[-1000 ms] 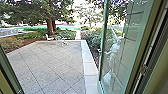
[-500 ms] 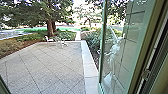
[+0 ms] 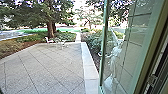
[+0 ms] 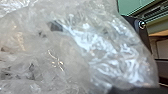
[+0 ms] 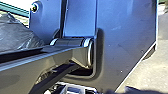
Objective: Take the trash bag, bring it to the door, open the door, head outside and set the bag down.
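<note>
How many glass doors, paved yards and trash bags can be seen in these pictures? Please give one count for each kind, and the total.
Glass door: 1
Paved yard: 1
Trash bag: 1
Total: 3

The head camera looks down over paving [image 3: 46, 65]; wrist views, close-up.

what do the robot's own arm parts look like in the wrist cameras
The right wrist view shows a wide dark plate with a bluish sheen, a round-cornered recess and a small round fitting. Beside it is a dark grey jointed bar, its cylindrical hinge ringed in silver. The left wrist view shows a black part with a shiny round fitting.
</note>
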